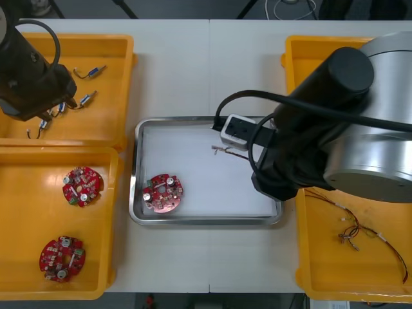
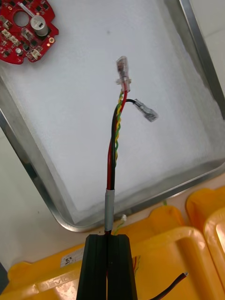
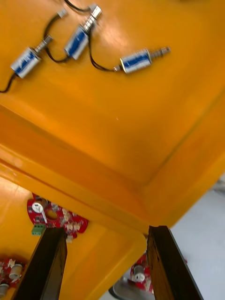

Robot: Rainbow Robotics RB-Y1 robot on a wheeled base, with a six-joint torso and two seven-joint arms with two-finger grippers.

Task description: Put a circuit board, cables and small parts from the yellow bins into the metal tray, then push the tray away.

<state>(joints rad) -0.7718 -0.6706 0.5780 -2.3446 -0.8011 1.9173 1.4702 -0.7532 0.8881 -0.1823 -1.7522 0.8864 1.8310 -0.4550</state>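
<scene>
- Right gripper (image 2: 108,240): fingers pressed together on a cable (image 2: 113,154), pinching it just below its grey sleeve.
- The cable is a twist of red, yellow, green and black strands. It reaches from the fingers over the tray (image 2: 29,161) rim and out above the white floor. Its two clear end plugs are spread apart. Cannot tell whether they touch the floor.
- In the front view the right arm (image 1: 335,129) covers the tray's right rim. The cable tip (image 1: 224,150) shows past it, over the right half of the tray (image 1: 138,168).
- One board (image 1: 163,192) lies flat in the tray's near left corner, close to the left and near rims and well apart from the cable. The white floor between them is bare.
- Left gripper (image 3: 105,230): fingers spread wide, gripping nothing, above the wall between the two left bins.
- The left arm (image 1: 29,77) hangs over the far left bin (image 1: 109,45). Small metal parts (image 3: 77,42) lie loose on the bin floor beyond the fingers, with bare floor around them.
- Near left bin (image 1: 26,193): two boards (image 1: 82,186), apart from each other and off the walls.
- Near right bin (image 1: 322,264): loose cables (image 1: 360,232) on its floor.
- A narrow strip of table (image 1: 193,71) shows between the tray's left rim and the left bins. A wider bare stretch lies beyond the tray's far rim.
</scene>
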